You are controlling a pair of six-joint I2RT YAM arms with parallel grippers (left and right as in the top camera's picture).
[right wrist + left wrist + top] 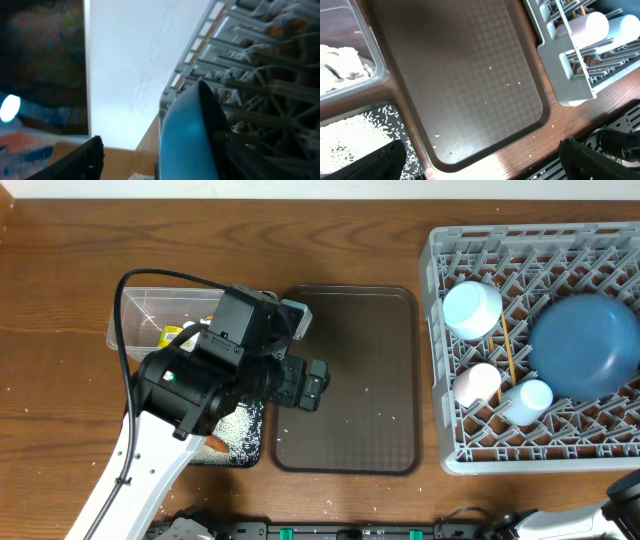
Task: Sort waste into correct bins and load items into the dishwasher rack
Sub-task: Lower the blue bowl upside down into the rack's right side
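Left jaws apart above brown tray (470, 75)

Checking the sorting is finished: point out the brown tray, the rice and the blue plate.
brown tray (350, 350): overhead view, bare middle of its floor.
rice (243, 430): overhead view, middle of the white heap.
blue plate (585, 345): overhead view, centre of its face.

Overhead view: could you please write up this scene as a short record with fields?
rack: holds bowl, plate, white cup, blue cup, chopsticks
tub: wrapper and tissue inside
black tray: rice and carrot
brown tray: a few stray grains
left gripper: open, empty, above brown tray's left part
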